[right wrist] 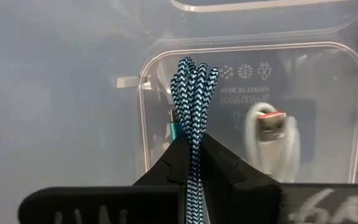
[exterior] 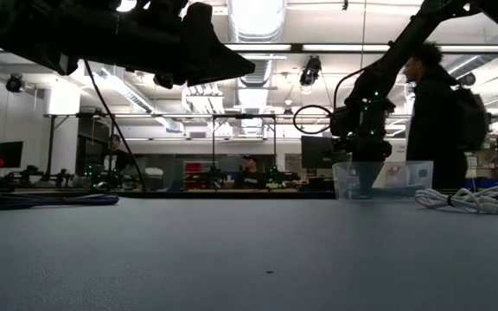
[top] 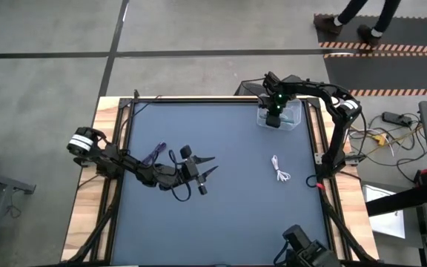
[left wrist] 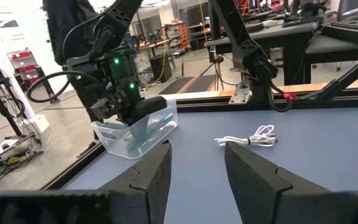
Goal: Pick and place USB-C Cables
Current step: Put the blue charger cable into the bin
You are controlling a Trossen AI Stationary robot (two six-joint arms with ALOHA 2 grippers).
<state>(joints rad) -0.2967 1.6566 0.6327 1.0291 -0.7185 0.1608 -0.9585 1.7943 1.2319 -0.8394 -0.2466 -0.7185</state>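
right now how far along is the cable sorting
Done: one white cable already lies in the clear bin. In hand: the right gripper holds the teal cable over that bin. Left: the white cable and purple cable on the table; the left gripper hangs open.

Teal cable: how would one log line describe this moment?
right end effector: shut on teal cable, over clear bin | white cable: on table | left end effector: open

Both arms are dark, jointed and slim, with black wires looped alongside them. The left arm wears a white-banded collar near its base; the right arm shows small green lights beside its tool.
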